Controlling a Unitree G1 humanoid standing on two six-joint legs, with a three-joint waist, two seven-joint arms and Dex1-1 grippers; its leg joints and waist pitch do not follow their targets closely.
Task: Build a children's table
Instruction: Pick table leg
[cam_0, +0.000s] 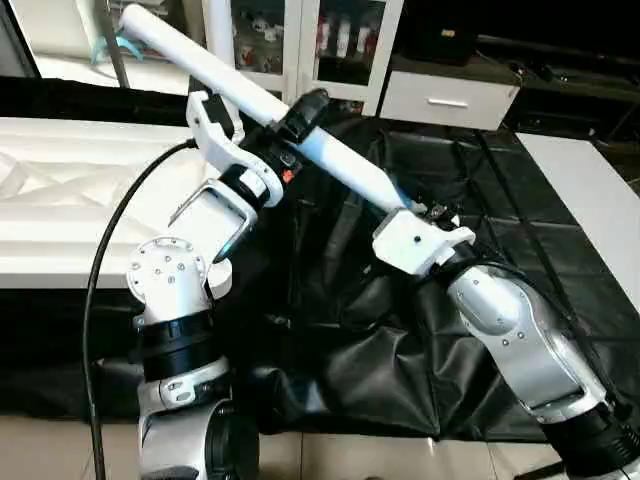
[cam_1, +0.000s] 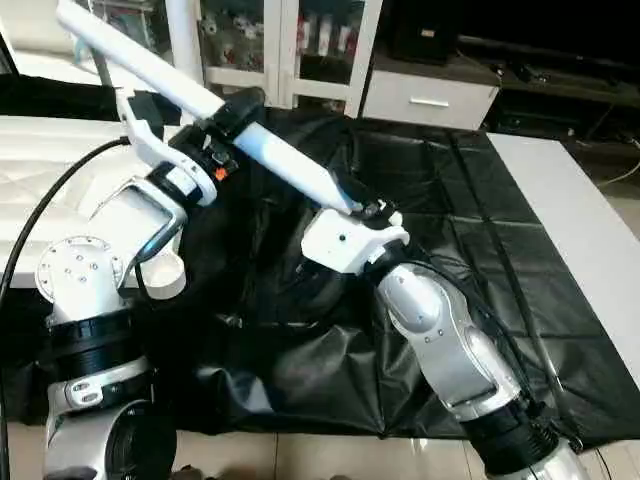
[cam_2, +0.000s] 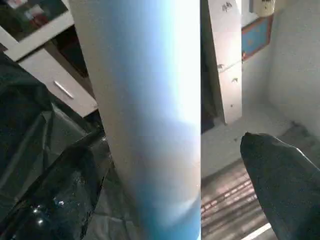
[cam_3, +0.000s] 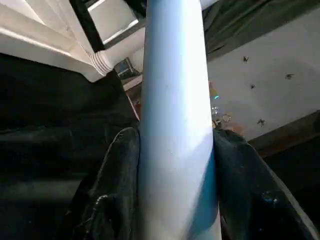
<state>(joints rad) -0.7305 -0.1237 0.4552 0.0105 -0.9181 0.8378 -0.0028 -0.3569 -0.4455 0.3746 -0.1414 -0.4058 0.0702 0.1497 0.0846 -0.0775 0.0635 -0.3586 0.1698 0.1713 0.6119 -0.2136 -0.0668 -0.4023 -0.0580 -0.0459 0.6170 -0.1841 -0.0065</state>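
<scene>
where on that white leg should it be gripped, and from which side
Grip the white leg across its round shaft, fingers on opposite sides, coming from below. It slants in the air, thin end low toward the right gripper, so mid-shaft, at the left gripper, probably balances best.

One leg (cam_0: 250, 95), one tabletop (cam_0: 70, 190) (two grippers).

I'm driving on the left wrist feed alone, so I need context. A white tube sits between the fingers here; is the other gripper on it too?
Observer: Yes. The right gripper is clamped on the leg near its narrow end.
Operator: Where is the tabletop?
Observer: The tabletop lies ribbed side up on the robot's left, apart from the leg.
Operator: Which way does the leg point?
Observer: Its wide end points away, toward the cabinet.
</scene>
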